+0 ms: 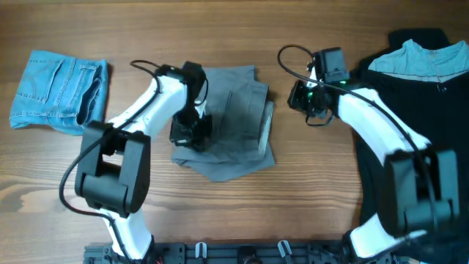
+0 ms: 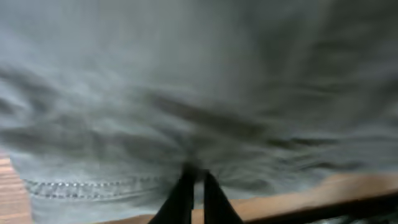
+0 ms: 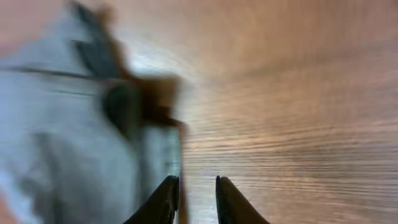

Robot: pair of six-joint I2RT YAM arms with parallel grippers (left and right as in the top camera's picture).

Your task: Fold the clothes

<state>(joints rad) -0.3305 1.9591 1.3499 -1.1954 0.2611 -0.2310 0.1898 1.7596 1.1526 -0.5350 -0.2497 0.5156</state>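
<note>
The clothes, a grey pair of pants [image 1: 233, 121], lie folded into a rough rectangle in the middle of the table. My left gripper [image 1: 189, 133] pinches their left part. In the left wrist view the grey cloth [image 2: 199, 93] fills the frame and puckers where the left gripper [image 2: 196, 172] is shut on a pinch of it. My right gripper [image 1: 299, 97] hovers over bare wood just right of the pants. In the right wrist view the right gripper [image 3: 196, 179] is open a little, with only wood in its gap and the pants' edge [image 3: 62, 137] to the left.
Light-blue denim shorts [image 1: 58, 92] lie at the far left. A black garment [image 1: 447, 125] with a pale-blue shirt [image 1: 425, 59] on top covers the right side. Wooden table [image 1: 315, 183] shows between the pants and the black garment.
</note>
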